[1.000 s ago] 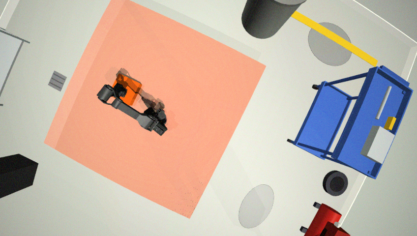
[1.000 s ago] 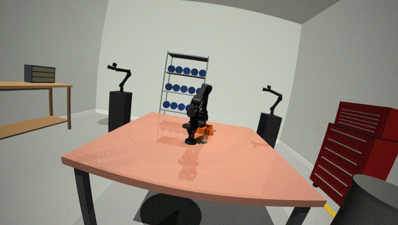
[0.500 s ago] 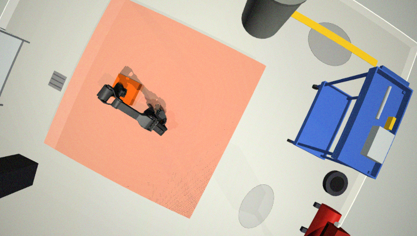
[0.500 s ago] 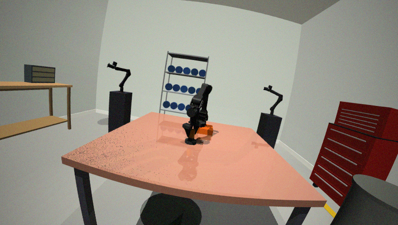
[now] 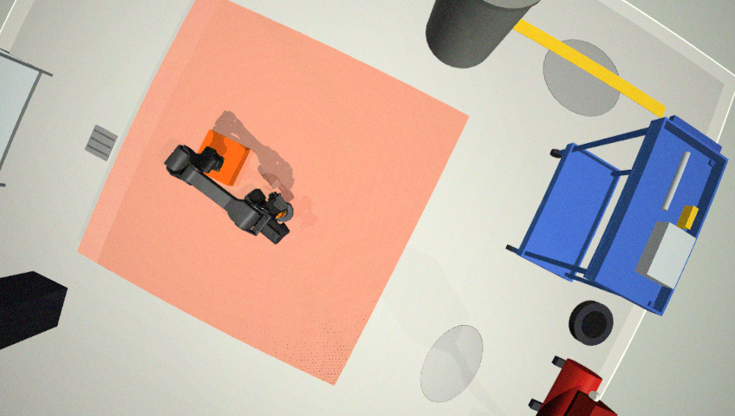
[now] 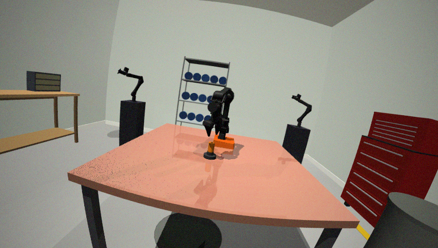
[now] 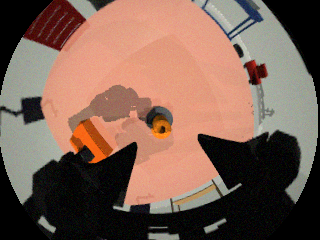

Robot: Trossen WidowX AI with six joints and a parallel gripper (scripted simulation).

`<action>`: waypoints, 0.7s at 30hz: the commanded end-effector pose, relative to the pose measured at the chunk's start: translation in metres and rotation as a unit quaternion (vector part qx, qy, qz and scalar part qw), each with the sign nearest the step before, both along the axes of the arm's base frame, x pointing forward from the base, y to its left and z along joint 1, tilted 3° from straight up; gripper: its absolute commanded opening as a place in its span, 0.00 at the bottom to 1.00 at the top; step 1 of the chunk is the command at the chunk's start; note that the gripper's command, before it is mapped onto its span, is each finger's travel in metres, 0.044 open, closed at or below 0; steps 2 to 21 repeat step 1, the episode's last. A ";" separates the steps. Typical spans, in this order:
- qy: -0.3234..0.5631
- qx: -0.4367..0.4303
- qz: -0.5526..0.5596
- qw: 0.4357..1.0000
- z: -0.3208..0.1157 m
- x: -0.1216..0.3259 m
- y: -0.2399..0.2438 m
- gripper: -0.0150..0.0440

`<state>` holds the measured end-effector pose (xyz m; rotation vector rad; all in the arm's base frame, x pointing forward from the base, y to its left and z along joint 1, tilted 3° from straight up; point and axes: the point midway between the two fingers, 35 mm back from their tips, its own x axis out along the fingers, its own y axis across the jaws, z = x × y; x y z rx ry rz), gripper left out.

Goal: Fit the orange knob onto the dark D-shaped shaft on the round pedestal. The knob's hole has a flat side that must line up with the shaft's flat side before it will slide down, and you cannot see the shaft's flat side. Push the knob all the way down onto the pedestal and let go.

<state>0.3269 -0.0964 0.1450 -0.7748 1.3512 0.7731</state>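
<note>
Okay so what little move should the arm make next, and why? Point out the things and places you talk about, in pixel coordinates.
Probably back the open gripper (image 5: 281, 198) (image 6: 212, 135) (image 7: 168, 142) a little farther up and away: the orange knob (image 6: 210, 148) (image 7: 161, 127) stands on the round pedestal (image 6: 209, 156) (image 7: 154, 113), free of its fingers.
</note>
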 end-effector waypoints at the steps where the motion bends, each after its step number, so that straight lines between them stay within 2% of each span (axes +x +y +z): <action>1: 0.006 0.002 0.003 1.000 -0.002 0.000 0.000 1.00; 21: 0.006 0.002 0.003 1.000 -0.002 0.000 0.000 1.00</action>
